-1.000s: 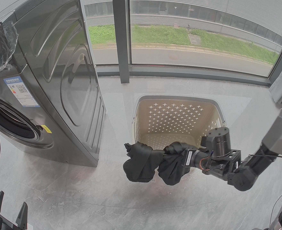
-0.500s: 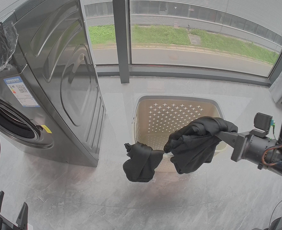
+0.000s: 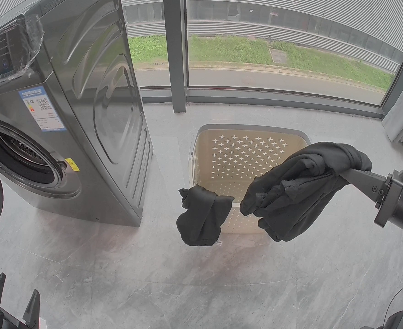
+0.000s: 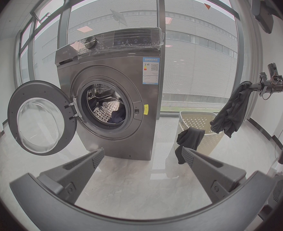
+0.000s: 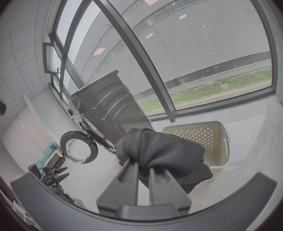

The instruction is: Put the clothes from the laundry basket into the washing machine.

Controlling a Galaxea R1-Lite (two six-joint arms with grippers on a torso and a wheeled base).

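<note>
The washing machine (image 3: 87, 115) stands at ten o'clock, door (image 4: 40, 117) wide; the laundry basket (image 3: 251, 156) sits at twelve. The black garment (image 3: 302, 188) hangs at two o'clock, clenched in the right gripper (image 5: 143, 175) — carry it high toward the drum (image 4: 104, 106), so its tail clears the smaller cloth (image 3: 201, 215) draped on the basket's rim. The left gripper (image 4: 142, 151) sits at seven, jaws spread.

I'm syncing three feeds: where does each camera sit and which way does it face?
Head view: on the head, looking down at washer, basket, floor; right gripper holding a garment, left gripper low.
Left wrist view: low, facing the washer's open door between its open fingers.
Right wrist view: raised, looking past its shut fingers and garment toward the basket.
Shared: all show washer, basket, garment.
</note>
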